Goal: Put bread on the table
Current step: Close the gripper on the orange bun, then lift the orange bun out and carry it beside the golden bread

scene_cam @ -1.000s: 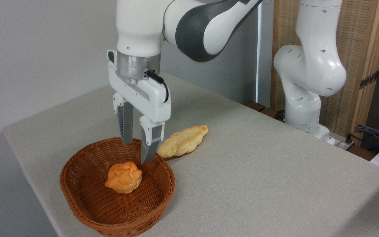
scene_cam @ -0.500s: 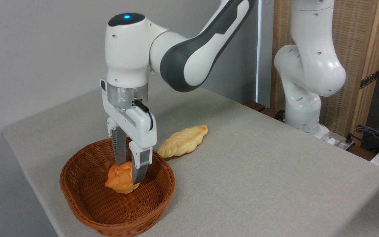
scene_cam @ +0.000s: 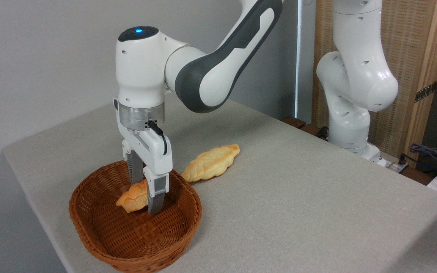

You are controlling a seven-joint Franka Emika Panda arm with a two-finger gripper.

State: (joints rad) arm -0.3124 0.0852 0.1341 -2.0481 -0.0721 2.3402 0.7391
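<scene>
In the lower left of the picture, a brown woven basket [scene_cam: 135, 231] sits on the grey table [scene_cam: 298, 197]. The white robot arm [scene_cam: 203, 72] reaches down from the top into the basket. Its gripper [scene_cam: 145, 199] has its two fingers wide open, and they do not squeeze the small golden bread [scene_cam: 132, 197] next to them. The bread is tipped to one side and sits inside the basket, near the middle. You cannot tell if it touches the basket floor. A longer, paler loaf [scene_cam: 211, 163] lies on the table just right of the basket, behind its rim.
</scene>
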